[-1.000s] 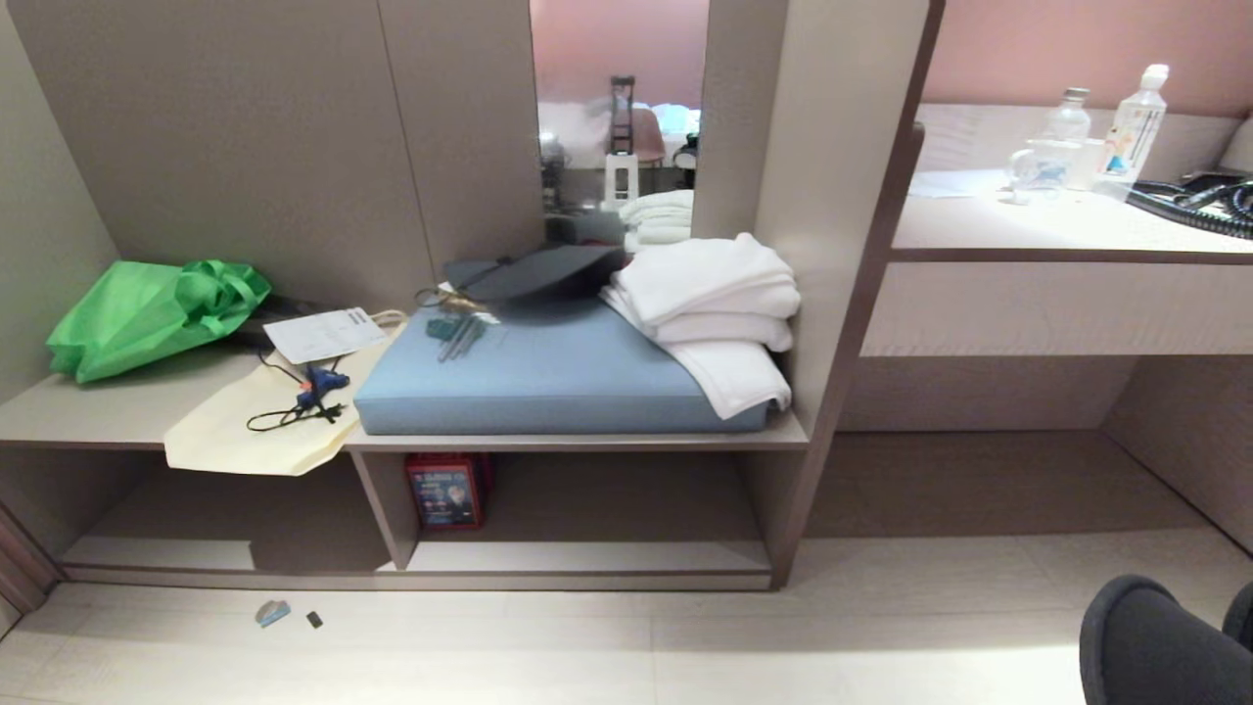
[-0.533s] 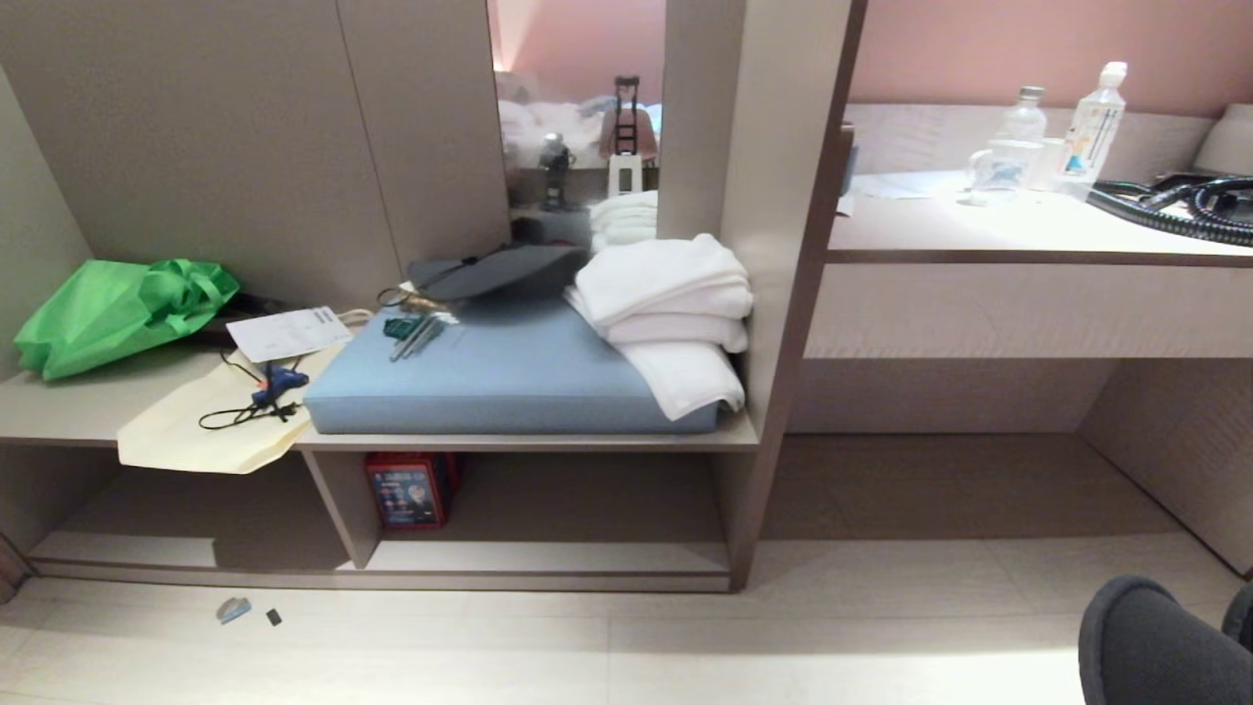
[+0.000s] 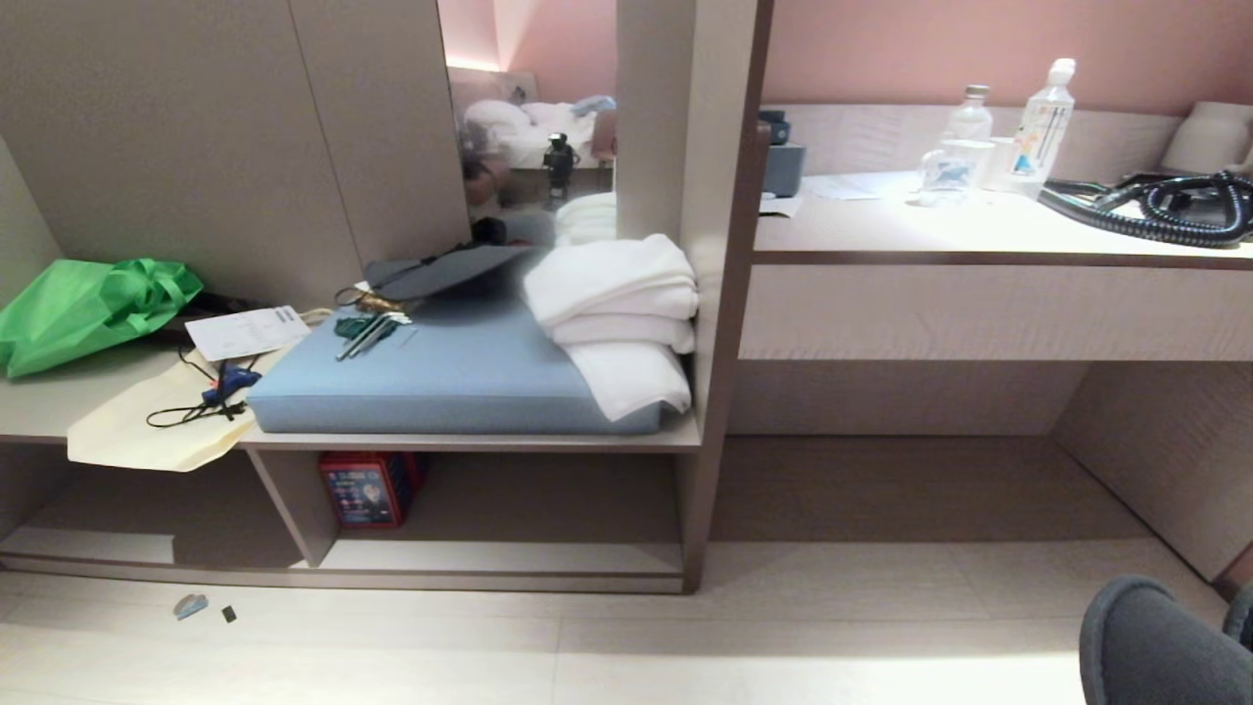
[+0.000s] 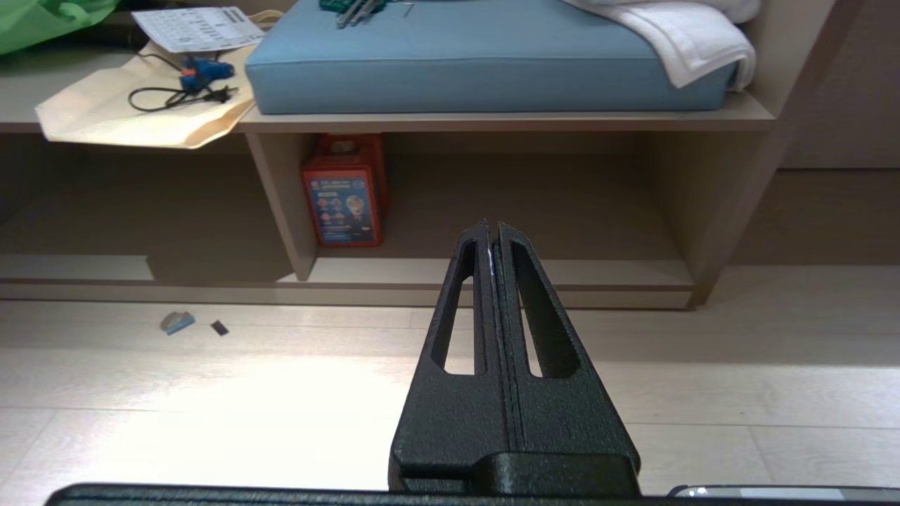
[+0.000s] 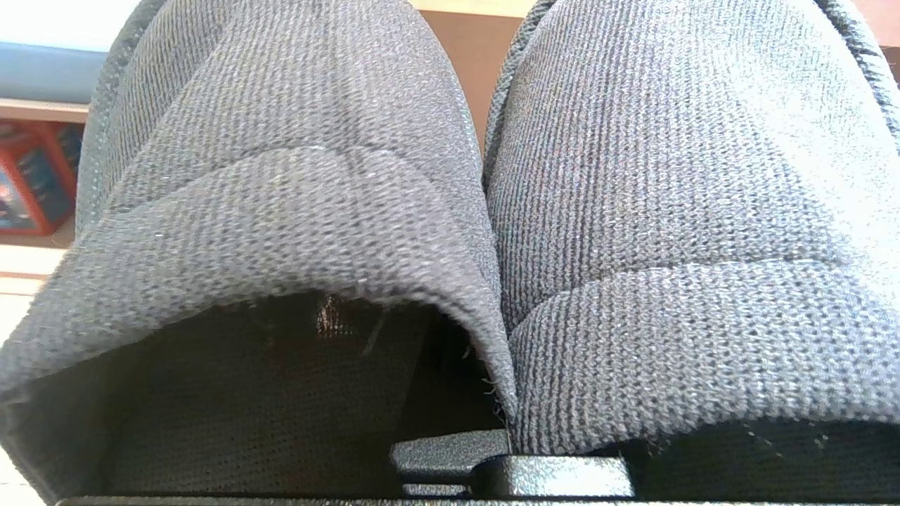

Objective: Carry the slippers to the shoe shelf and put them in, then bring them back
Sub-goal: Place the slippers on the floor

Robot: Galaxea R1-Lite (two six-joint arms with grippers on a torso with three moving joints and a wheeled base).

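Nearest, the slippers (image 5: 485, 211), dark knitted pair side by side, fill the right wrist view; the right gripper (image 5: 492, 460) has its jaws clamped on their inner edges. In the head view a toe shows at the bottom right corner.

The left gripper (image 4: 492, 228) hangs over the pale floor (image 3: 685, 646) with its jaws pressed together, holding nothing.

Beyond lies the shoe shelf (image 3: 509, 558), a low open cubby with a pale base board and a red box (image 3: 367, 488) at its left. Above it rest a blue cushion (image 3: 440, 377) and folded white towels (image 3: 617, 313).

Over the last second the whole scene has slid leftward in the head view: the camera moved, not the objects. The cubby now sits left of centre, so the robot is probably still positioning itself; the slippers are not yet put in.
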